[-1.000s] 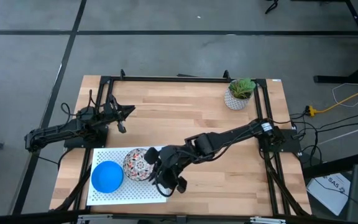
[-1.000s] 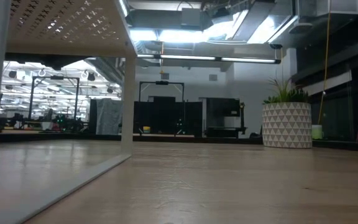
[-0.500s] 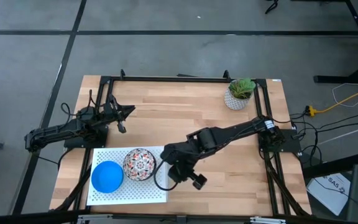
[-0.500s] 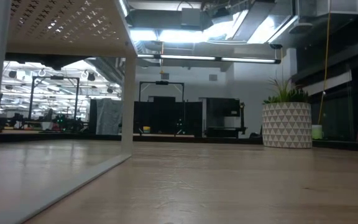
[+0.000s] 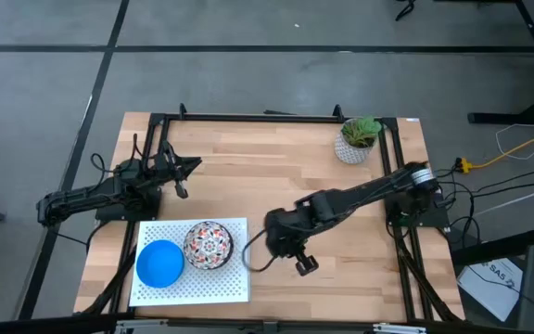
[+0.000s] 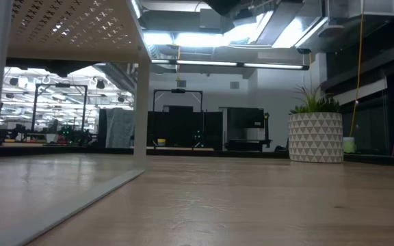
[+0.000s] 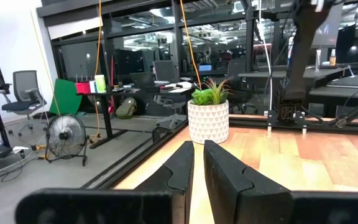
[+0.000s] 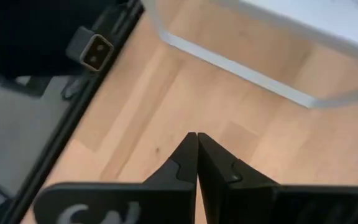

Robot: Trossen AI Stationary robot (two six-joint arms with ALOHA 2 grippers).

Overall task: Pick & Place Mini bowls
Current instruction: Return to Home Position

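Observation:
Two mini bowls sit on a white perforated stand (image 5: 235, 283) at the table's near left: a plain blue bowl (image 5: 159, 263) and, to its right, a red-and-dark patterned bowl (image 5: 209, 246). Both rest on their bases. My right gripper (image 5: 273, 234) hovers over bare wood just right of the stand. Its fingers (image 8: 196, 155) are shut with nothing between them and slant down. My left gripper (image 5: 191, 165) waits at the far left. Its fingers (image 7: 199, 155) are shut on nothing and point level across the table.
A white pot with a green plant (image 5: 355, 139) stands at the far right corner. The stand is raised on white legs (image 6: 140, 102). A black frame rail (image 8: 98, 81) runs along the table's near edge. Bare wood lies between the stand and the right arm's base.
My right gripper has drawn back from the patterned bowl's right side toward the table's right edge, and its wrist has rolled on the way. The patterned bowl stays in place on the stand beside the blue one.

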